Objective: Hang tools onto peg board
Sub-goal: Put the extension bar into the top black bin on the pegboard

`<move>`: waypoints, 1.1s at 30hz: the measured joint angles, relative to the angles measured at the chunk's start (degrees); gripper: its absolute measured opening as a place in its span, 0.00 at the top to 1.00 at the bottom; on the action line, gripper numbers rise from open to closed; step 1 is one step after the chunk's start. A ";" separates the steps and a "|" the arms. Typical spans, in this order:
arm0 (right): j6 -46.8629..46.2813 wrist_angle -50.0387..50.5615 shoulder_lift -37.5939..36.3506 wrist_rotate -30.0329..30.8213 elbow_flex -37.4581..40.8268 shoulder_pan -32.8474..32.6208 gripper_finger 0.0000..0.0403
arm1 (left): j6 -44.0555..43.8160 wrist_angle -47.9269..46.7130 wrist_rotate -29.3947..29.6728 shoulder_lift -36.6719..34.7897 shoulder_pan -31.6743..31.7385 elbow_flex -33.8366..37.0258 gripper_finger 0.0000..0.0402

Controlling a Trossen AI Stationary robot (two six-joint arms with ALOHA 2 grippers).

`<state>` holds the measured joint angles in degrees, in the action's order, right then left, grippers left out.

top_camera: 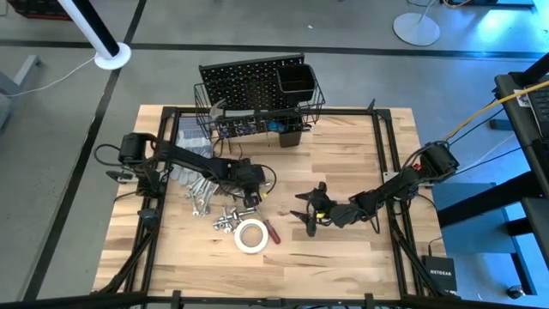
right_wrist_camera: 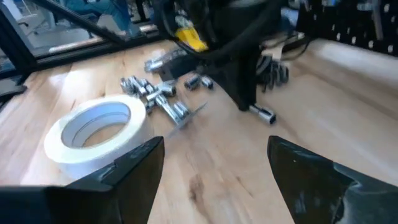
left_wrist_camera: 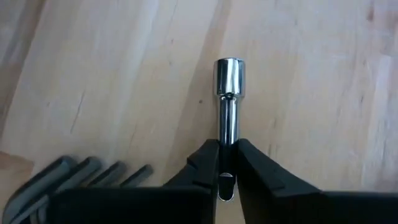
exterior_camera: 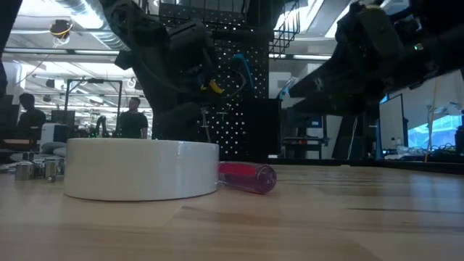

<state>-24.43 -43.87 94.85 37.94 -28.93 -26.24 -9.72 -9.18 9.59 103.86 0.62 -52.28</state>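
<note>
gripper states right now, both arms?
Left gripper: shut on the silver socket extension.
Right gripper: open, holding nothing, near the tape roll.

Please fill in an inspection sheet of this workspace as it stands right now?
Surface: wooden table, bare on the right half.
Job's things: peg board upright at the far edge with wire basket; white tape roll flat, red-handled screwdriver beside it; wrenches and loose sockets near it.
Clutter: grey gloves by the board.
Grippers: left gripper shut on a silver socket extension; right gripper open, empty, raised over the table, right of the tape.
Cables: yellow cable off the table's right.
Surroundings: people in the room behind, as the low view shows.
</note>
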 joint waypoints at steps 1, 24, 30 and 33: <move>-1.49 0.68 0.00 -0.82 0.00 0.02 0.28 | 0.30 1.35 0.54 -0.31 -0.77 0.03 0.94; 2.46 6.77 6.81 -6.52 -10.96 4.68 0.28 | 10.19 14.66 3.47 -5.87 -11.81 0.08 0.94; 3.53 7.98 7.37 -7.96 -12.20 6.14 0.33 | 11.33 14.86 3.49 -5.87 -12.41 0.08 0.92; 3.59 8.48 7.37 -7.62 -12.11 6.19 0.42 | 12.01 15.60 3.50 -5.87 -12.36 0.08 0.93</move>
<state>-20.84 -35.39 102.21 30.32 -41.04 -20.05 2.28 6.42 13.09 98.00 -11.75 -52.21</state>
